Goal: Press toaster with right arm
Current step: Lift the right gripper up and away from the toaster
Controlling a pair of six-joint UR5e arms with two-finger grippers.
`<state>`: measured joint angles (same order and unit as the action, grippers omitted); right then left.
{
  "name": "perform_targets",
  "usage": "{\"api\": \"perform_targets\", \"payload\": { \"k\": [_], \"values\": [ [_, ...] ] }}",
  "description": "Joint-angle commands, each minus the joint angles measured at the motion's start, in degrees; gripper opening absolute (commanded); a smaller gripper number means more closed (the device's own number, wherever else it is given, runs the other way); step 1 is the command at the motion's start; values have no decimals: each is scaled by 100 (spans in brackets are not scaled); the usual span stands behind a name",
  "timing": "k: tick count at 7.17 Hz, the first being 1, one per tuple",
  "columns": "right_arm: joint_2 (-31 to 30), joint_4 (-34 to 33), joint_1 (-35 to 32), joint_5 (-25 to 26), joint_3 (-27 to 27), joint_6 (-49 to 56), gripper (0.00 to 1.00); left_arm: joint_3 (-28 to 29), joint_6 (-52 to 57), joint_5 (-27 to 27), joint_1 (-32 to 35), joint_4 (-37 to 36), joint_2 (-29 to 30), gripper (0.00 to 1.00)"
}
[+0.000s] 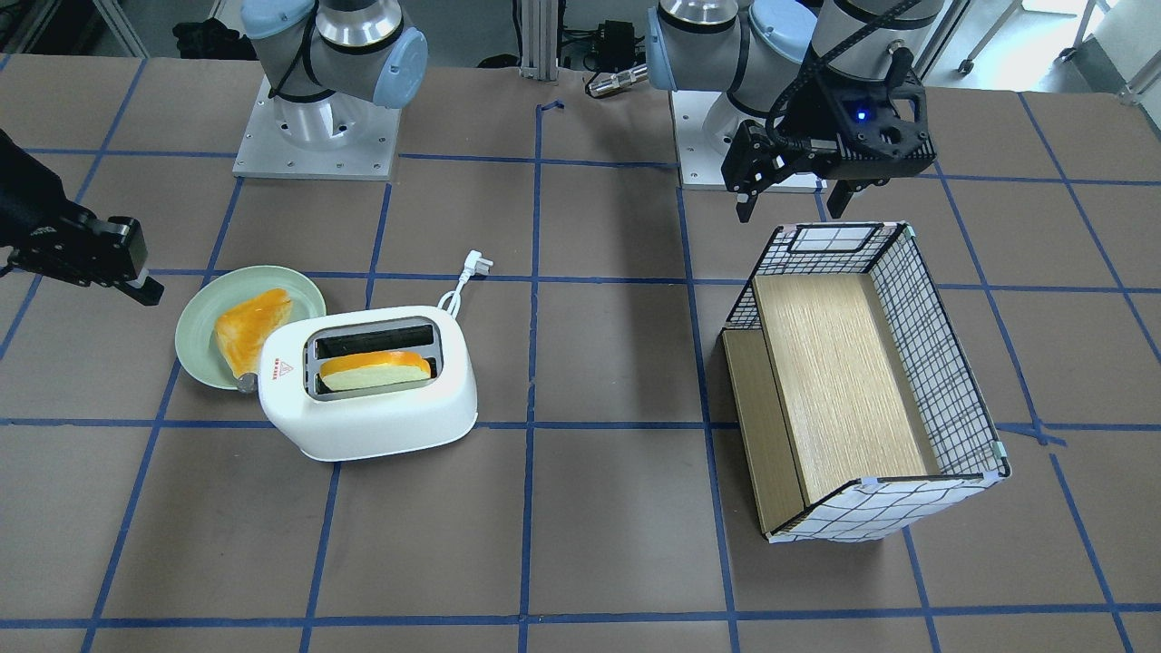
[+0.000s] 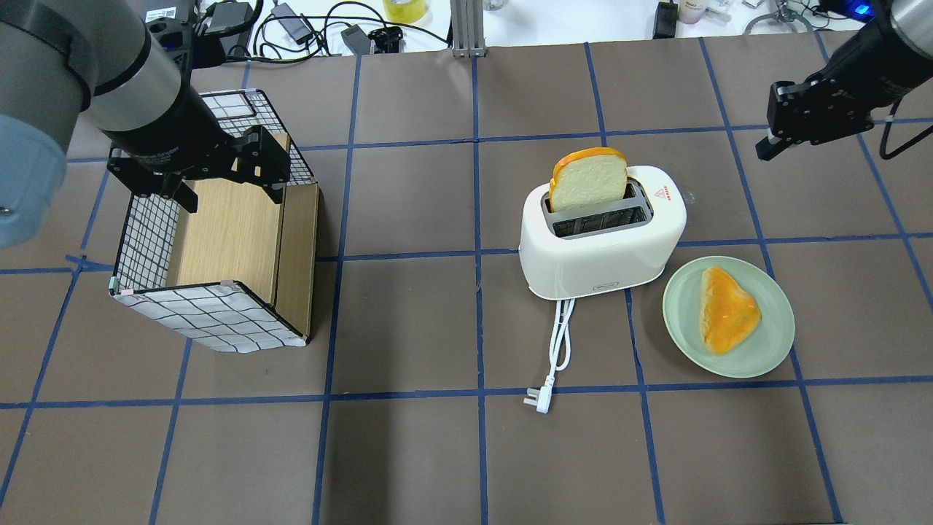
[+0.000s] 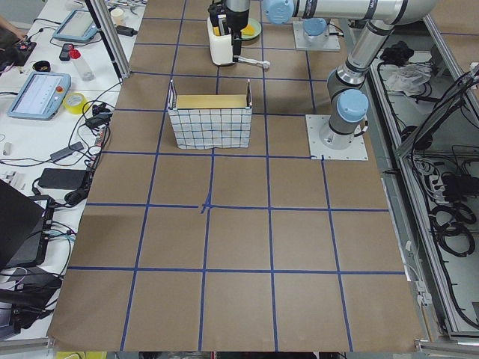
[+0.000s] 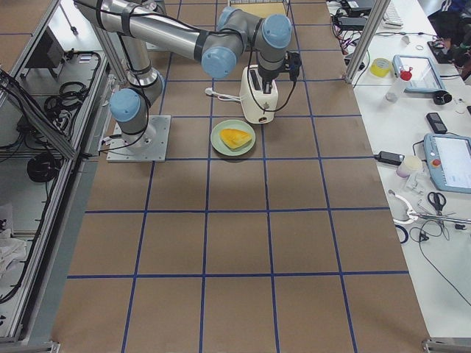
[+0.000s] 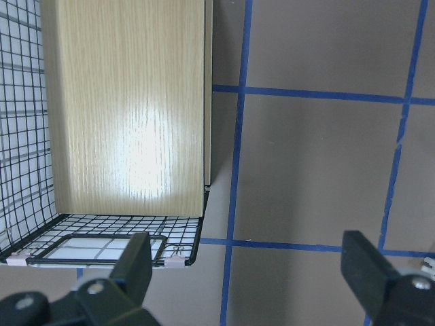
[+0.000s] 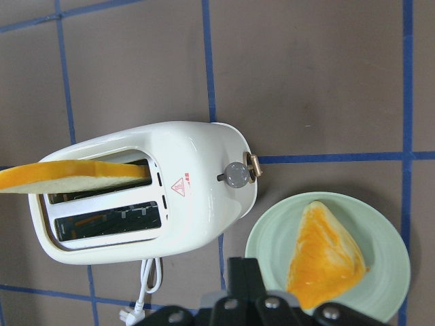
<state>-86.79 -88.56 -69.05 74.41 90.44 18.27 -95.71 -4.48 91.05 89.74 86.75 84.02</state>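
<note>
White plug [image 2: 538,401] and cord lie nearest on the brown table [image 2: 408,452], with the cord running back to the toaster's near long side. Just off the toaster's knob end, and a little nearer than it, sits a pale green plate [image 2: 774,343] carrying a wedge of orange-crusted bread [image 2: 727,310]. The toaster [image 2: 603,237] stands upright behind the cord, white and rounded, with a small orange triangle on top. A slice of bread [image 2: 587,179] stands tall out of its far slot. The round knob [image 6: 238,174] and a small lever are on the end that faces the plate.

Well apart from the toaster's other end stands a grid-patterned box [image 2: 211,321] with a wooden floor. The left gripper [image 5: 245,238] hangs above it with its fingers spread wide, gripping nothing.

Farthest back, the right gripper [image 2: 764,151] hovers in the air out past the toaster's knob end, apart from it. Its fingers look pressed together with nothing between them, though they show only small and from the side.
</note>
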Motion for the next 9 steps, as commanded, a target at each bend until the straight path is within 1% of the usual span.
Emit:
{"api": "perform_targets", "payload": {
  "k": [1,2,3,4,5,6,7,8,9],
  "values": [
    [-232,486,-327,808,-420,-357,0,0,0,-9,0,0,0,100],
    [-329,567,-598,1039,-448,-655,0,0,0,0,0,0,0,100],
    [-330,559,-923,1093,-500,-884,0,0,0,0,0,0,0,100],
    [-278,524,-1326,1268,-527,-1522,0,0,0,0,0,0,0,100],
    [-208,471,-1705,1261,-536,-1824,0,0,0,0,0,0,0,100],
    [-199,393,-1848,1261,-536,-2140,0,0,0,-9,0,0,0,100],
    [-164,383,-1858,1252,-545,-2143,0,0,0,-9,0,0,0,100],
    [-172,322,-1858,1278,-545,-2161,5,0,0,-9,0,0,0,100],
    [-181,313,-1866,1513,-536,-2187,35,0,0,0,0,0,0,100]
  ]
}}
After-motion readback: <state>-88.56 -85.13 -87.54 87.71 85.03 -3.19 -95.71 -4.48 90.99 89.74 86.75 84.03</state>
